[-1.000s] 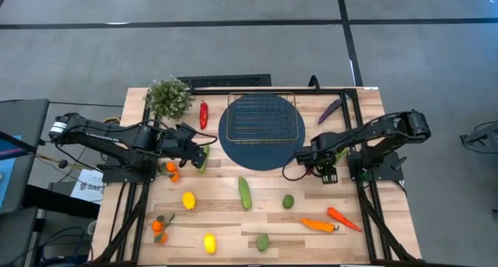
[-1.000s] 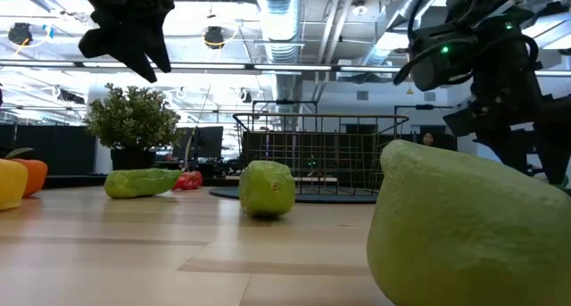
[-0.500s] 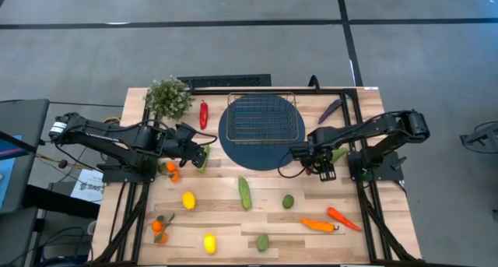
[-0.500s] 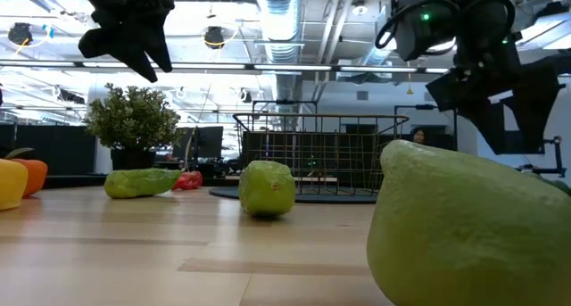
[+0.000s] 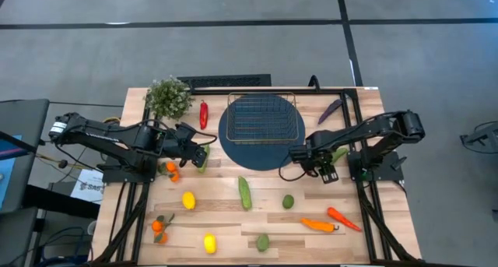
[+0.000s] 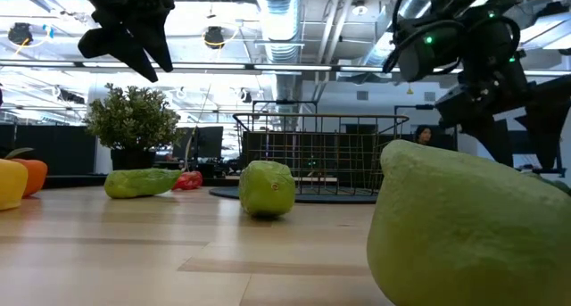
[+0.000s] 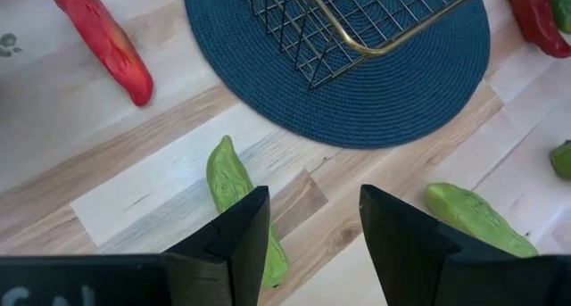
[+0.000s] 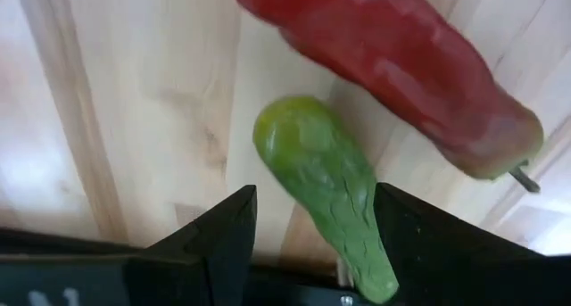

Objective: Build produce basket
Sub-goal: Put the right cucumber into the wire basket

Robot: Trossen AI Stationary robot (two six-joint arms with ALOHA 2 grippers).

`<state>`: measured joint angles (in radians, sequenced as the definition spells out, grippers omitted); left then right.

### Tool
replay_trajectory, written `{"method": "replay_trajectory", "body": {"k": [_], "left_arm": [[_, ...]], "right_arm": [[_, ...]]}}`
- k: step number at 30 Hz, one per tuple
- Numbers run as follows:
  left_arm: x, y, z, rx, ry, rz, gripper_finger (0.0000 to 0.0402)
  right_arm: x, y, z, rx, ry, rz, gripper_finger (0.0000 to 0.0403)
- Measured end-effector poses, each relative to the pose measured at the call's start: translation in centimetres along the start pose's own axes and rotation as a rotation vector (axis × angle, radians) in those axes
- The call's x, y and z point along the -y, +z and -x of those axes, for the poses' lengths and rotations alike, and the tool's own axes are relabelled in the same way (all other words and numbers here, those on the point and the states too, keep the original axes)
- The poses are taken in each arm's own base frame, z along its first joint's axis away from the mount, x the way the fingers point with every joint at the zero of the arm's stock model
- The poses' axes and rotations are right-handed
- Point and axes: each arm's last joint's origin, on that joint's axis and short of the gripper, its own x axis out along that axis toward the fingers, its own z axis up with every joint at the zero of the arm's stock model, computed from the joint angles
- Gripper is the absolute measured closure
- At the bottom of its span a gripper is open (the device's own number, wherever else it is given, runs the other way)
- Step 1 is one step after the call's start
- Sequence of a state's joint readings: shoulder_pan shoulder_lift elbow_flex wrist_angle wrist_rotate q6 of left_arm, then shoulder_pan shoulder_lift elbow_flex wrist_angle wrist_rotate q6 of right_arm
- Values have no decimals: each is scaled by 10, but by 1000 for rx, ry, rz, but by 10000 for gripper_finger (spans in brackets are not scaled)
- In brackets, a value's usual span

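- While the basket (image 5: 261,117) sat empty on the blue mat (image 5: 257,154), the produce lay scattered over the desk (image 5: 226,220), none of it loaded yet.
- Right pincer (image 8: 308,243) hung just off the mat's right edge, fingers apart, with a green cucumber (image 8: 326,194) directly between them and a red pepper (image 8: 393,74) just beyond it.
- That cucumber's long axis ran roughly along the reach of the pincer, not across the gap, so I judged a wrist turn might be needed before closing.
- Left pincer (image 7: 312,239) waited at the mat's left side, also apart, above another cucumber (image 7: 236,199) beside its left finger.
- Right arm looked nearer to a grasp; the basket lay up and left of it in the high view.
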<state>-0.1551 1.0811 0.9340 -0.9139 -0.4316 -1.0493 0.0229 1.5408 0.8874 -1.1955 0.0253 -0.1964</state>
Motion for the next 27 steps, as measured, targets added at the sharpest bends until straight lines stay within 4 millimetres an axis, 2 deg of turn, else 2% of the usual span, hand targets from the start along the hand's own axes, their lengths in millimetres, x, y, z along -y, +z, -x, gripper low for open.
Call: {"method": "replay_trajectory", "body": {"k": [13, 22, 24, 27], "left_arm": [[0, 0, 0, 1, 1, 3, 239], [0, 0, 0, 2, 2, 7, 239], [0, 0, 0, 2, 1, 7, 239], [0, 0, 0, 2, 1, 7, 239]], "right_arm": [[2, -10, -28, -19, -1, 8, 152], [2, -9, -30, -8, -25, 37, 154], [3, -9, -30, -8, -34, 25, 164], [3, -9, -30, -12, -46, 5, 202]]}}
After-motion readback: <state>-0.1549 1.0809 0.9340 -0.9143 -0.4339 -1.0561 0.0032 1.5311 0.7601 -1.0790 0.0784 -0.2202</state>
